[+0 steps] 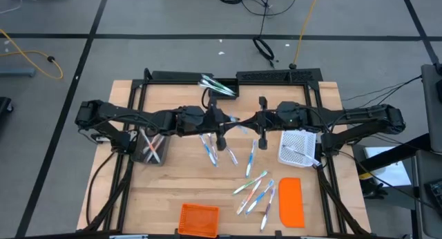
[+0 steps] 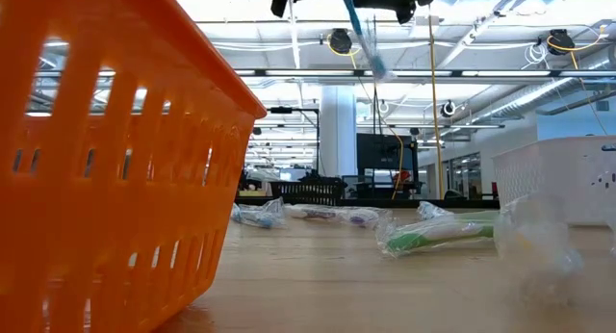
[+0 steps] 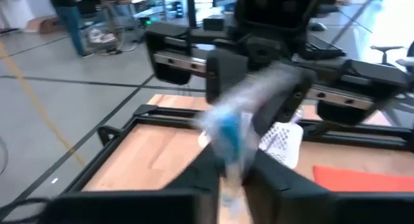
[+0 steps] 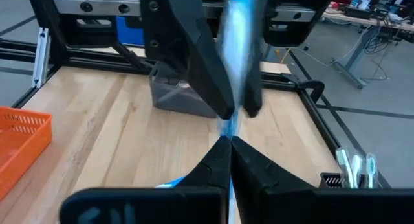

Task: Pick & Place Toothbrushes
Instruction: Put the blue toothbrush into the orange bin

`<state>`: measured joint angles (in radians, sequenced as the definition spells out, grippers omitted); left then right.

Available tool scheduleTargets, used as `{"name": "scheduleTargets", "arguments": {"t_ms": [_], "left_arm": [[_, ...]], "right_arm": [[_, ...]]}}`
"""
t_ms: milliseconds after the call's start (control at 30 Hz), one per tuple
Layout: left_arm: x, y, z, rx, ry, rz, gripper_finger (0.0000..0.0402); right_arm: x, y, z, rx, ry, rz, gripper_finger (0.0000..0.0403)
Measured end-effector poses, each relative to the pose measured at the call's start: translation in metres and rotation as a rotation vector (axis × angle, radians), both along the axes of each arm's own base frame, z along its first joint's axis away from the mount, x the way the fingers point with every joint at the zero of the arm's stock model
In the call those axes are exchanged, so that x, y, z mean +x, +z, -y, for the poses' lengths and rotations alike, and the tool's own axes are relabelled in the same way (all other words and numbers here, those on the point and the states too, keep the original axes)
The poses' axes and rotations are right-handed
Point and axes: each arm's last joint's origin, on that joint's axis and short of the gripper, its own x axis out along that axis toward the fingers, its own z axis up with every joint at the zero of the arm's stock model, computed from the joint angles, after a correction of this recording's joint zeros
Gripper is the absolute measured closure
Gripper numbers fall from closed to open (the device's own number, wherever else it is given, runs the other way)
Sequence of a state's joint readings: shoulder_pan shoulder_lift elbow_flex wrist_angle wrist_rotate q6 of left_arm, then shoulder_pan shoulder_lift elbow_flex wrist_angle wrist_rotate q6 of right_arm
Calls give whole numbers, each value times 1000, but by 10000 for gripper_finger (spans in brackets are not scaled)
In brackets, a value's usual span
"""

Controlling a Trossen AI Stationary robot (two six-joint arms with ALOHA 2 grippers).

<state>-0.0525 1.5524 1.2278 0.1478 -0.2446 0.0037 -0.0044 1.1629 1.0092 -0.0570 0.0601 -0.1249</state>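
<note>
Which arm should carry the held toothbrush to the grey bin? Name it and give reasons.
Left. The left gripper and right gripper meet mid-table on one blue toothbrush; the grey bin, already holding brushes, sits on the left arm's side, so the right would likely reach across.

Your high view looks straight down on the whole bench [image 1: 173, 190]; the low one sits at bench-top height (close behind the orange basket [image 2: 106, 169]), facing the room.

Grey floor [image 1: 173, 18], yellow cable [image 1: 31, 52], ceiling lights [image 2: 404, 71]
</note>
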Motion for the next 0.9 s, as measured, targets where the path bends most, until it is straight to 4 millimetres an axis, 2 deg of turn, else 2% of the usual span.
{"name": "scheduleTargets", "arguments": {"t_ms": [67,433,733,900], "left_arm": [[0,0,1,5,-31,-2,387],[-1,-6,1,-9,-34,-63,393],[-13,-14,5,-62,-34,-211,393],[-30,-12,18,-160,-151,-319,393]], "right_arm": [[0,0,0,1,2,-3,403],[-1,-3,0,-31,15,-31,400],[-2,-4,0,-19,14,-55,354],[-3,-7,4,-6,-10,-88,329]]}}
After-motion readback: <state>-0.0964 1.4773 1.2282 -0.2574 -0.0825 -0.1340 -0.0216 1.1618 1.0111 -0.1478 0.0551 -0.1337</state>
